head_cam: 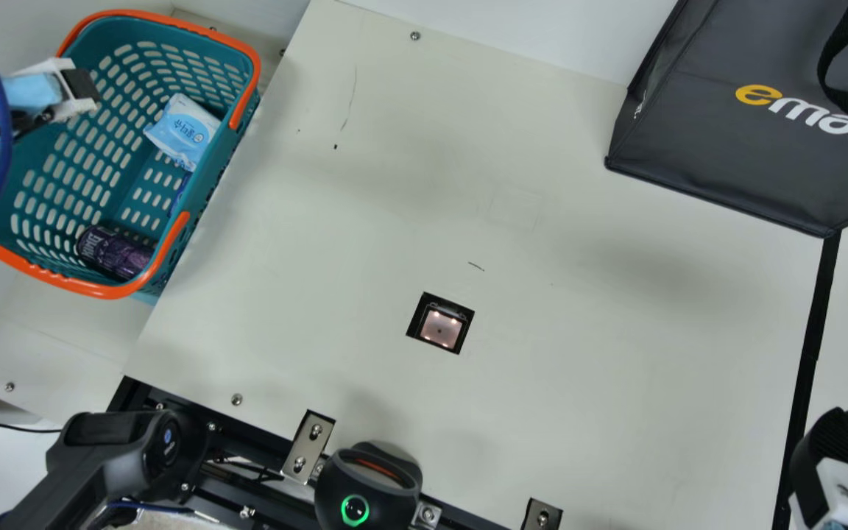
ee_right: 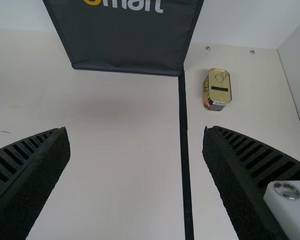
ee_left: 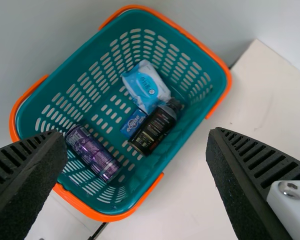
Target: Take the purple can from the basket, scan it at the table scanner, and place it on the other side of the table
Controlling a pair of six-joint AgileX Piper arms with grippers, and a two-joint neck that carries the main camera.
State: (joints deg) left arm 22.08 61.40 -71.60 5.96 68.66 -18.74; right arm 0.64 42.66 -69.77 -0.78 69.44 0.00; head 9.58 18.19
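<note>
Main view, purple can (head_cam: 115,252): lying in the basket (head_cam: 104,292), so none of your three steps looks done
Main view, scanner (head_cam: 439,327): set in the tabletop (head_cam: 321,294), well apart from the basket; your scan is left
Left wrist view, left fingers (ee_left: 35,185): open above the basket, gripping nothing
Right wrist view, right fingers (ee_right: 45,175): open, gripping nothing; your placing is left too

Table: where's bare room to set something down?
Bare: between basket and scanner; between scanner, black bag and black strip; across the strip, beside the tin.
Crowded: inside the basket, where bottle, soft pack and blue box bunch together.
</note>
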